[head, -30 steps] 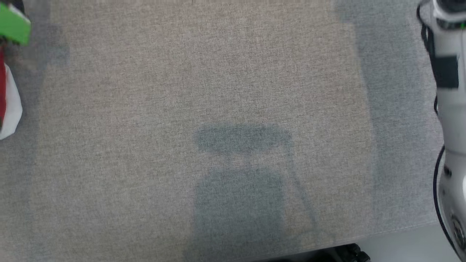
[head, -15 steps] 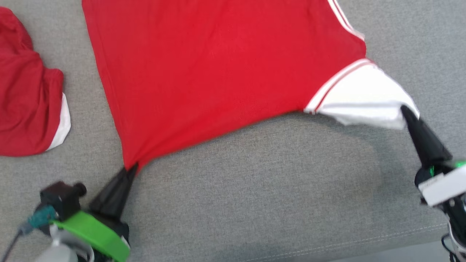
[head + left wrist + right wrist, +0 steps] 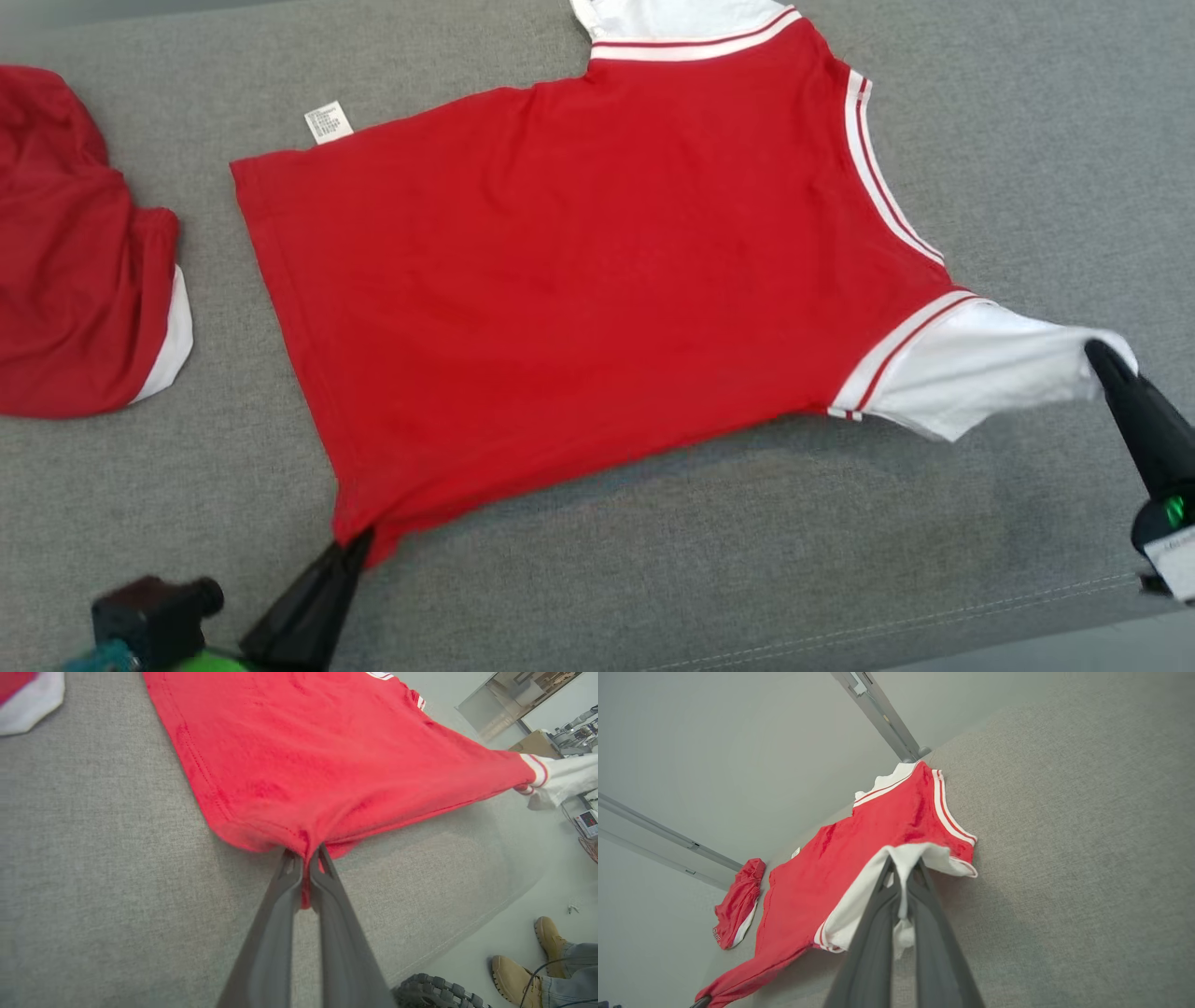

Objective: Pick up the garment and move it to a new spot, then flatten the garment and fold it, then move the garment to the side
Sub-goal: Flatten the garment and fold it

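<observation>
The garment [image 3: 597, 289] is a red T-shirt with white sleeves and striped trim, spread over the grey fabric surface [image 3: 653, 579]. My left gripper [image 3: 353, 543] is shut on its near hem corner [image 3: 306, 851] at the lower left. At the right, my right gripper [image 3: 1097, 355] is shut on the end of the white sleeve [image 3: 980, 369]. The near edge is lifted off the surface between the two grips and pulled taut. The right wrist view shows that sleeve [image 3: 903, 858] pinched between the right gripper's fingers, the shirt [image 3: 859, 854] stretching away behind.
A second red garment with white trim [image 3: 75, 252] lies bunched at the left. The surface's front edge [image 3: 934, 621] runs along the bottom right. A person's tan boots [image 3: 528, 966] stand on the floor beyond that edge, beside a black wheel [image 3: 439, 991].
The head camera has swung from bare surface onto the shirt. Since half a second ago more of the shirt shows, with both grips unchanged.
</observation>
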Tool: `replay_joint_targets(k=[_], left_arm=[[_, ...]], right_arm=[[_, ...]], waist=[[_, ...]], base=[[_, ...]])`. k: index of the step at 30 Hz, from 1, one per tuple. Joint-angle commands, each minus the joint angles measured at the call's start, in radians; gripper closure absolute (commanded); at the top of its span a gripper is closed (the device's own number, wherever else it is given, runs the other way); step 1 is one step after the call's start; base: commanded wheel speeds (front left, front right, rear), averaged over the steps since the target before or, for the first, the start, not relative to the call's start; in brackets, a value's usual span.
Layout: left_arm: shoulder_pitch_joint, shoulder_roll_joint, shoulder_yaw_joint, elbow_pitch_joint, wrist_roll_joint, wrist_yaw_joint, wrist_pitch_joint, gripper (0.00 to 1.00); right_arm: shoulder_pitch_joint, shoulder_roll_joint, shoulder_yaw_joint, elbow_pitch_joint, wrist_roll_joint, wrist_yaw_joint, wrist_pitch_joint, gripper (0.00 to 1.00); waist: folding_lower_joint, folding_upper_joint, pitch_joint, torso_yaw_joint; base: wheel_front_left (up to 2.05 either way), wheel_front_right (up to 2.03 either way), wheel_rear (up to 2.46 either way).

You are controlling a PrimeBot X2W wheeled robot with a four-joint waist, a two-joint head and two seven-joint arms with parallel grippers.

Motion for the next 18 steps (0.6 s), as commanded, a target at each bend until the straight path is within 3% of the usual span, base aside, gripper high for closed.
replay_joint_targets(k=[1, 8, 13, 18], left_arm=[[-0.052, 0.023, 0.019, -0.010, -0.012, 0.008, 0.026, 1.00], [-0.218, 0.049, 0.081, 0.001, -0.075, 0.016, 0.161, 1.00], [-0.359, 0.000, 0.073, 0.090, -0.075, 0.022, 0.241, 1.00], [-0.479, -0.058, 0.037, 0.205, -0.059, -0.007, 0.299, 1.00]], right_arm=[[-0.066, 0.002, 0.012, 0.021, -0.014, 0.000, 0.016, 1.00], [-0.426, 0.018, 0.111, 0.207, -0.119, 0.000, 0.102, 1.00], [-0.624, 0.032, 0.150, 0.346, -0.187, 0.000, 0.140, 1.00], [-0.758, 0.034, 0.199, 0.461, -0.249, 0.000, 0.158, 1.00]], waist=[[0.0002, 0.0000, 0.047, 0.004], [0.0002, 0.0000, 0.115, 0.030], [0.0002, 0.0000, 0.140, 0.060], [0.0002, 0.0000, 0.147, 0.086]], base=[[0.00, 0.00, 0.00], [0.00, 0.00, 0.00], [0.00, 0.00, 0.00], [0.00, 0.00, 0.00]])
